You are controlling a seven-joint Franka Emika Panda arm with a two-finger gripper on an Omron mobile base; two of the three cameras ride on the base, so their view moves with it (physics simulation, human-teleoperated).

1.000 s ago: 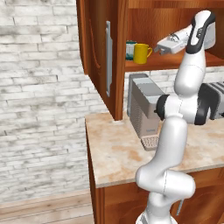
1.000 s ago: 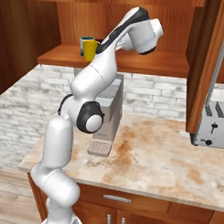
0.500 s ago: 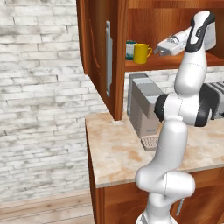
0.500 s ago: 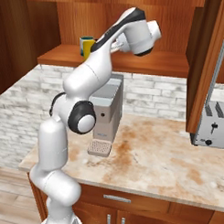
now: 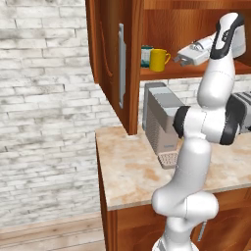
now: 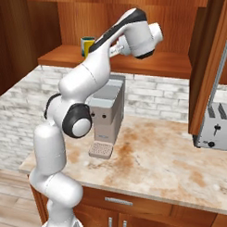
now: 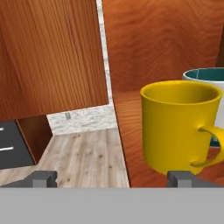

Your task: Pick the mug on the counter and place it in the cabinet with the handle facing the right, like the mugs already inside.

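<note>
The yellow mug [image 7: 179, 127] stands on the cabinet shelf [image 7: 131, 135], just ahead of the gripper [image 7: 113, 178]. The gripper is released, grasping nothing. The mug's handle [image 7: 212, 146] lies toward its right fingertip [image 7: 183, 177].

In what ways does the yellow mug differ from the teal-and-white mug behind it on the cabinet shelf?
The yellow mug is plain yellow all over; the teal-and-white mug has a white wall and teal inside. The yellow mug stands nearer the shelf edge, largely hiding the teal-and-white mug. Both stand upright on the same shelf.

Teal-and-white mug [image 7: 205, 76] mostly hidden behind yellow mug [image 7: 179, 127] and cut by hand view's right edge; in right base view, arm covers most of the yellow mug.
</note>
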